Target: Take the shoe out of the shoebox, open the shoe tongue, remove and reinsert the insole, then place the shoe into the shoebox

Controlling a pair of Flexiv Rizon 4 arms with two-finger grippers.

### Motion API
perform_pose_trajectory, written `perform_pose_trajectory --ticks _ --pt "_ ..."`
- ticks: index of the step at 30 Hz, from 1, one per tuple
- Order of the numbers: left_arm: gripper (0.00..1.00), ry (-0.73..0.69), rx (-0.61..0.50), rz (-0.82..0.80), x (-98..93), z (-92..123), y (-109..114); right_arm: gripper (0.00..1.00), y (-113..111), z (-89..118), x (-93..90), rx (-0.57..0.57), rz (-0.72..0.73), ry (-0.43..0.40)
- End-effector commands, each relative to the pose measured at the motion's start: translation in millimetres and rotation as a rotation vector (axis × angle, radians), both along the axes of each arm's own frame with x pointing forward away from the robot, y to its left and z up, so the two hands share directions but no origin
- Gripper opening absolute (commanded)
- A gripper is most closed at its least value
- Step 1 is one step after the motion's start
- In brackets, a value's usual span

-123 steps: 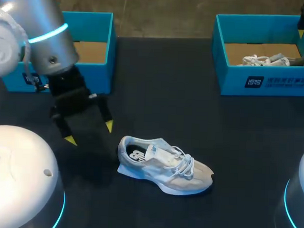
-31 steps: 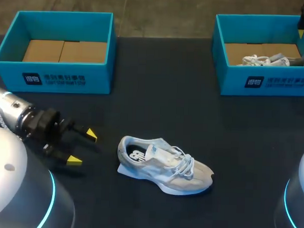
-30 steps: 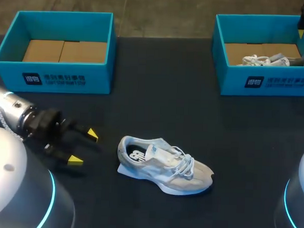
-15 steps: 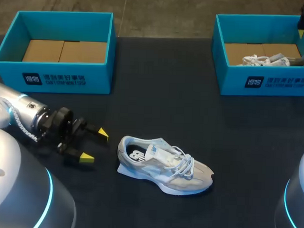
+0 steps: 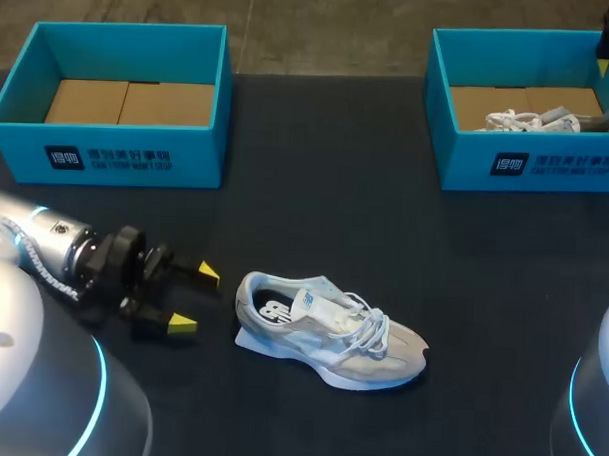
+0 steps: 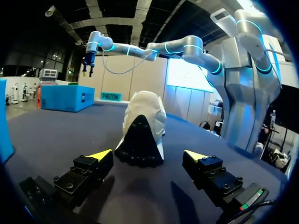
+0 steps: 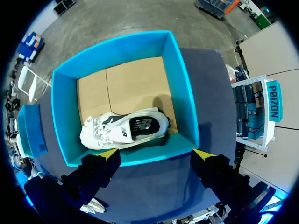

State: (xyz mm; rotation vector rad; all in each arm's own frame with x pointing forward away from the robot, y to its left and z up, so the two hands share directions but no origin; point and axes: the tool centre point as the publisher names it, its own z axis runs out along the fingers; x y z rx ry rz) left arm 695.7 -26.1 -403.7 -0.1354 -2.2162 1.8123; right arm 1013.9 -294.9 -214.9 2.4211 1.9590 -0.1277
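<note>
Lining up on the heel: left tool point(image 5: 190, 299) lies low over the black counter point(image 5: 316, 188), fingers spread wide with nothing in them, pointing at the grey-white laced sneaker point(image 5: 326, 329). The sneaker sits upright on its sole on the counter, out of both boxes, heel toward the left tool. In the left wrist view the heel is dead ahead, centred between the yellow tips, near but not touching. The empty teal cardboard shoebox point(image 5: 187, 159) is at the back-left, well apart. The second teal shoebox point(image 5: 467, 159) at the back-right holds another white sneaker point(image 7: 124, 128). The right tool point(image 7: 156, 154) hangs above that box, fingers wide, empty.

My read of the step: shoe is out and tongue-opening comes next, with the left set to pin the heel. Laces look done up; the tongue doesn't look pulled open.

Next move needs:
- A short, level advance, then closing on the heel from both sides.
- Going slow, since a bump would likely skid the shoe forward.
- The right arm coming over to work the tongue.
</note>
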Motion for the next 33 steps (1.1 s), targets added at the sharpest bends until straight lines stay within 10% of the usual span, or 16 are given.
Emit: perform_pose_trajectory --ticks 1,33 --pt "1.0 -0.01 0.002 0.088 -7.0 2 -2 1.0 0 0 -0.6 -0.002 -0.001 -0.001" --pt "1.0 -0.046 0.053 -0.069 26.0 -11 -14 1.0 0 0 -0.6 -0.002 -0.001 -0.001"
